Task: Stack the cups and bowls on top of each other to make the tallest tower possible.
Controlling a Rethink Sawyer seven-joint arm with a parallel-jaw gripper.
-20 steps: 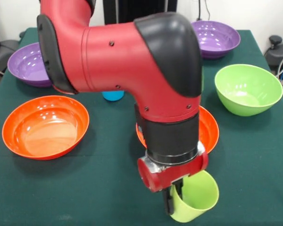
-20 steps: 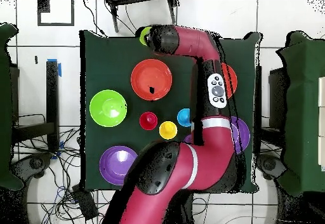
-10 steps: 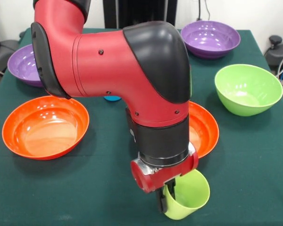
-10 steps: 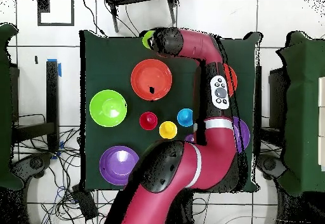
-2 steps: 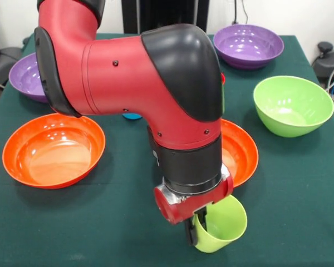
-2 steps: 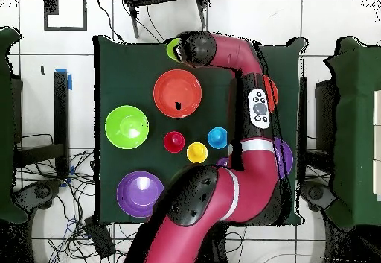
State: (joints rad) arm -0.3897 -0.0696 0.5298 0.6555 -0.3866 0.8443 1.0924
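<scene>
My gripper (image 5: 196,233) is shut on the rim of a light green cup (image 5: 224,223), which hangs tilted low over the near edge of the table; one finger is outside its wall. The overhead view shows this cup (image 6: 173,49) at the arm's tip. An orange bowl (image 5: 54,149) sits at the left, and another orange bowl (image 5: 242,153) is half hidden behind the wrist. A green bowl (image 5: 292,104) stands at the right, with purple bowls at the back right (image 5: 247,44) and far left (image 5: 25,75). Red (image 6: 173,141), yellow (image 6: 196,153) and blue (image 6: 217,137) cups stand in a row.
The big red arm (image 5: 133,83) hides the table's middle in the front view. The green cloth (image 5: 72,222) ends just in front of the held cup. Chairs and cables surround the table in the overhead view.
The gripper and the green cup have shifted a little to the left in the front view. Bowls and the other cups have stayed put.
</scene>
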